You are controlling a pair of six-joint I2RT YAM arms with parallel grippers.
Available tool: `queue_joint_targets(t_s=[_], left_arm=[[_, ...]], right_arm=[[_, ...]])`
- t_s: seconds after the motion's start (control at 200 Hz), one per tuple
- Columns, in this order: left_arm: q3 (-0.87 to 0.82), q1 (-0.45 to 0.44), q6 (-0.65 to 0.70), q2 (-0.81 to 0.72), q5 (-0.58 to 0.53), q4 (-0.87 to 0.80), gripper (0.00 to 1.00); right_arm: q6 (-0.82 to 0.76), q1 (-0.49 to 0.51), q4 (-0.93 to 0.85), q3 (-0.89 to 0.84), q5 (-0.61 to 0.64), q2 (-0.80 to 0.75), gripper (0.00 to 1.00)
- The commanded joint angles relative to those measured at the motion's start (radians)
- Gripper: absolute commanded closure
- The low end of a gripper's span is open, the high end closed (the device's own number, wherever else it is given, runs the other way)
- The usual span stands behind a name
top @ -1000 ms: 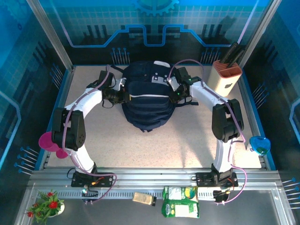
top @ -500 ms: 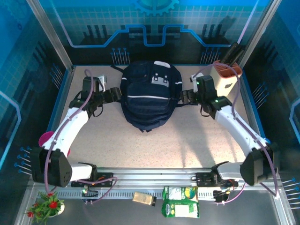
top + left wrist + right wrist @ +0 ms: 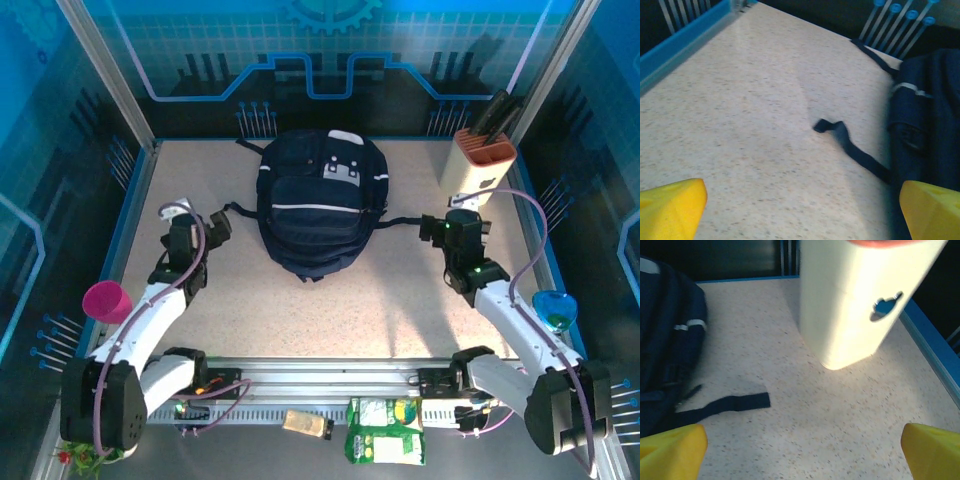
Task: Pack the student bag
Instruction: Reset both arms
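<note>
The student bag [image 3: 320,205], dark navy with thin white stripes and a grey-white patch, lies flat at the back middle of the table. My left gripper [image 3: 214,223] is left of it, open and empty. In the left wrist view its yellow fingertips [image 3: 671,207] stand wide apart over bare table, with a black strap [image 3: 852,149] and the bag's side [image 3: 925,115] ahead. My right gripper [image 3: 433,229] is right of the bag, also open and empty. The right wrist view has its gripper [image 3: 802,455] over bare table, another strap end [image 3: 727,404] and the bag [image 3: 665,330] at left.
A cream knife block [image 3: 478,165] stands at the back right, close ahead of the right gripper [image 3: 860,300]. A pink cup [image 3: 107,300] sits at the left edge, a blue cup [image 3: 555,308] at the right edge. Snack packets [image 3: 385,430] lie beyond the front rail.
Both arms have drawn back from the bag's sides toward the near edge. The left gripper went from nearly shut and the right from partly open to wide open, and the bag now lies free.
</note>
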Motion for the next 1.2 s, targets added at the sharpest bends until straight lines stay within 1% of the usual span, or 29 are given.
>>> queue_joint_targets(t_s=[0.0, 0.115, 0.15, 0.24, 0.26, 0.39, 0.455, 0.535, 0.575, 0.62, 0.725, 0.8, 0.86, 0.93, 1.016, 1.096, 1.136, 1.191], left_arm=[[-0.070, 0.011, 0.038, 0.006, -0.100, 0.222, 0.01], [-0.127, 0.017, 0.093, 0.051, -0.101, 0.344, 0.01], [-0.141, 0.019, 0.115, 0.069, -0.083, 0.384, 0.01], [-0.180, 0.024, 0.197, 0.129, 0.021, 0.515, 0.01], [-0.185, 0.025, 0.214, 0.142, 0.049, 0.544, 0.01], [-0.210, 0.030, 0.303, 0.253, 0.218, 0.722, 0.01], [-0.208, 0.031, 0.329, 0.304, 0.260, 0.779, 0.01], [-0.196, 0.046, 0.320, 0.349, 0.288, 0.788, 0.01], [-0.197, 0.056, 0.317, 0.371, 0.316, 0.805, 0.01], [-0.198, 0.061, 0.319, 0.392, 0.344, 0.825, 0.01], [-0.208, 0.067, 0.320, 0.460, 0.368, 0.908, 0.01], [-0.225, 0.067, 0.319, 0.501, 0.368, 0.974, 0.01], [-0.226, 0.068, 0.321, 0.524, 0.365, 0.999, 0.01], [-0.211, 0.067, 0.317, 0.523, 0.346, 0.970, 0.01], [-0.175, 0.065, 0.320, 0.519, 0.357, 0.895, 0.01], [-0.157, 0.064, 0.317, 0.520, 0.325, 0.858, 0.01], [-0.158, 0.064, 0.316, 0.521, 0.320, 0.861, 0.01], [-0.155, 0.063, 0.316, 0.521, 0.314, 0.857, 0.01]], right_arm=[[0.042, -0.042, 0.136, -0.069, 0.076, -0.012, 0.00], [0.027, -0.098, 0.187, -0.129, 0.064, 0.014, 0.00], [0.015, -0.112, 0.207, -0.145, 0.048, 0.028, 0.00], [-0.038, -0.130, 0.296, -0.189, -0.006, 0.065, 0.00], [-0.057, -0.133, 0.356, -0.204, -0.024, 0.081, 0.00], [-0.115, -0.140, 0.562, -0.249, -0.079, 0.174, 0.00], [-0.135, -0.145, 0.679, -0.267, -0.129, 0.230, 0.00], [-0.166, -0.149, 0.761, -0.267, -0.195, 0.285, 0.00], [-0.184, -0.151, 0.787, -0.271, -0.249, 0.299, 0.00], [-0.197, -0.155, 0.859, -0.287, -0.291, 0.317, 0.00], [-0.198, -0.166, 0.973, -0.313, -0.357, 0.374, 0.00], [-0.205, -0.167, 1.050, -0.327, -0.373, 0.426, 0.00], [-0.205, -0.167, 1.077, -0.327, -0.385, 0.452, 0.00], [-0.211, -0.167, 1.099, -0.323, -0.396, 0.485, 0.00], [-0.228, -0.156, 1.163, -0.321, -0.403, 0.543, 0.00], [-0.238, -0.148, 1.079, -0.294, -0.404, 0.527, 0.00], [-0.241, -0.145, 1.077, -0.282, -0.391, 0.539, 0.00], [-0.225, -0.142, 0.996, -0.247, -0.352, 0.530, 0.00]])
